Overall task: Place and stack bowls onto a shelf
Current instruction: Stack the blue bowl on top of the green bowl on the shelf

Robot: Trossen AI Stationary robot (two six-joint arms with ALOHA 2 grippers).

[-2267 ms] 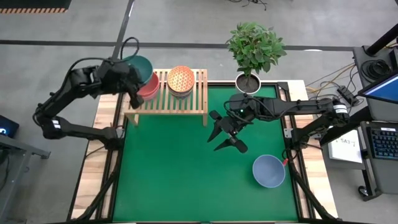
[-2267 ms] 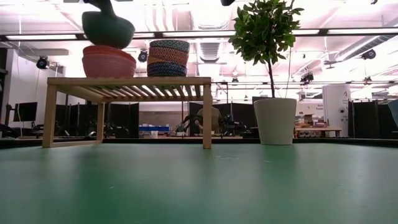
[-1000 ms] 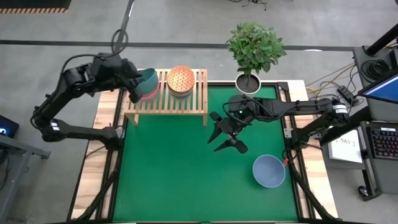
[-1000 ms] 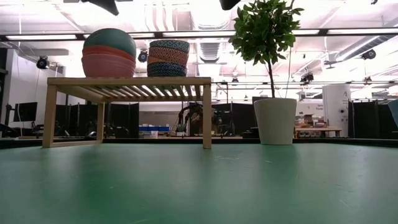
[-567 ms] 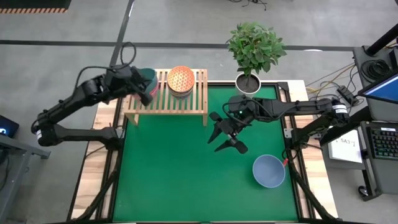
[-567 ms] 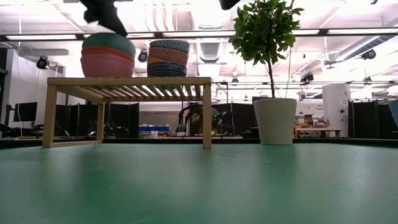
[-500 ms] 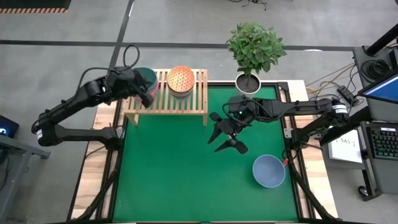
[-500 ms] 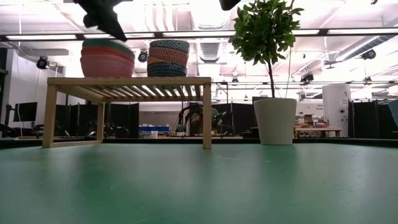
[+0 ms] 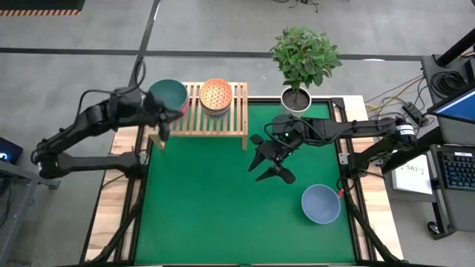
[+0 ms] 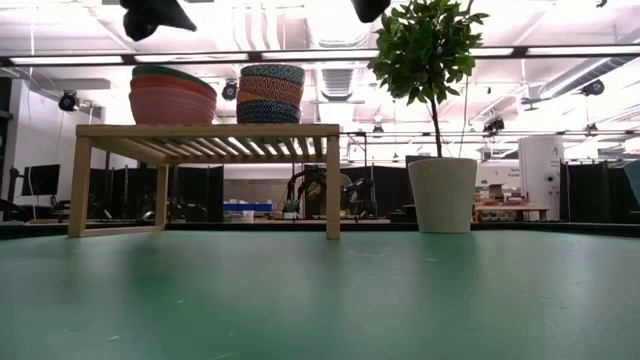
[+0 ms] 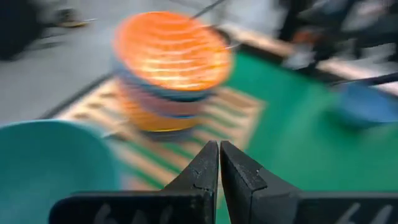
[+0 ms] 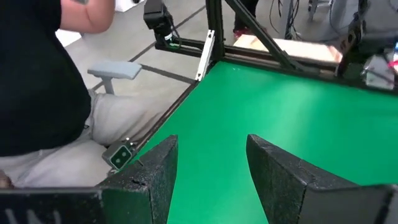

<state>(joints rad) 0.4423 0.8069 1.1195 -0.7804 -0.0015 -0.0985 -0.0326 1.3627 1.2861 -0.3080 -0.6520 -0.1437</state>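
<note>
High view first: the shelf (image 9: 198, 111) sits at the table's far left edge, and on its left end there's a stack topped by the dark teal bowl (image 9: 168, 94), mouth up, with the patterned stack (image 9: 215, 95) right beside it, orange bowl on top. The left gripper (image 9: 163, 127) hangs at about seven o'clock from the teal bowl, just off the shelf's front-left corner, apart from the bowl and holding nothing. The right gripper (image 9: 269, 165) hovers mid-table with fingers spread wide, and the slate-blue bowl (image 9: 320, 204) lies on the green mat at roughly five o'clock from it, well apart. The potted plant (image 9: 303, 59) stands at the far edge. Low view now: both stacks rest level on the slatted top, the pink and red bowls (image 10: 171, 98) under a thin teal rim, the patterned stack (image 10: 270, 93) to their right; the left gripper shows as a dark shape above the left stack, clear of it. Left wrist view: fingers (image 11: 202, 175) pressed together, empty, teal bowl (image 11: 50, 165) near, orange stack (image 11: 169, 68) ahead. Right wrist view: fingers (image 12: 280, 168) wide apart over bare green mat (image 12: 273, 112), a seated person (image 12: 43, 93) beyond the table edge.
</note>
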